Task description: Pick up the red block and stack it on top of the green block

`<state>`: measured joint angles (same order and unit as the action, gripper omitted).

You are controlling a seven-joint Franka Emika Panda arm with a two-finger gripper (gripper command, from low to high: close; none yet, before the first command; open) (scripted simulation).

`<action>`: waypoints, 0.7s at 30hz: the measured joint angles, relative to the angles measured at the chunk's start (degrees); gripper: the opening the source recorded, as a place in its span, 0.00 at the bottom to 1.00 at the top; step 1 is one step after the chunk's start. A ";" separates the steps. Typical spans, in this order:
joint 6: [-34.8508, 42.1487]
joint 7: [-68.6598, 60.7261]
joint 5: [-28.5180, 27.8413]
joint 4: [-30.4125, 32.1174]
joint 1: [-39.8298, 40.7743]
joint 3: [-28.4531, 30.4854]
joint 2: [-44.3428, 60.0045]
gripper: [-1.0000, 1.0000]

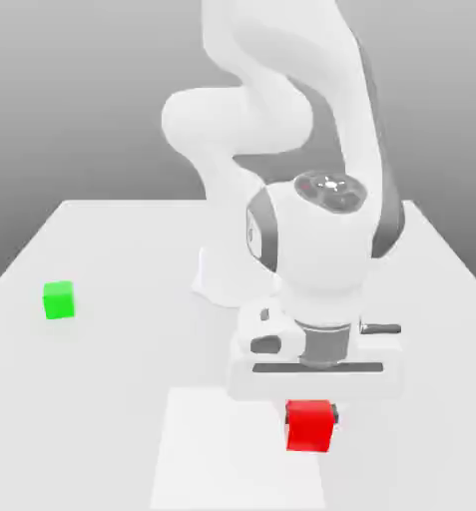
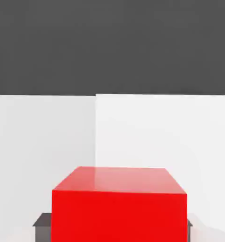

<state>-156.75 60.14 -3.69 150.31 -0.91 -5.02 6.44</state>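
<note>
The red block [image 1: 309, 427] is held just above the white table near its front edge, to the exterior view's right of centre. My gripper [image 1: 312, 410] has come straight down over it, and its jaws stand shut on the block's two sides. In the hand view the red block [image 2: 119, 208] lies close up, with a dark fingertip [image 2: 40, 223] showing at one side and another at the opposite side. The green block [image 1: 58, 299] rests alone on the table far off at the exterior view's left, apart from the arm.
The arm's white base [image 1: 222, 274] stands at the middle of the table [image 1: 112, 399], behind the red block. A paler square patch [image 1: 222, 459] marks the tabletop under and beside the red block. Open table surface stretches between the two blocks.
</note>
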 joint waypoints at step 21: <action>3.77 35.40 -9.80 15.59 53.76 28.96 -20.20 0.00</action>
<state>-152.98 95.54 -13.49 165.90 52.85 23.93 -13.77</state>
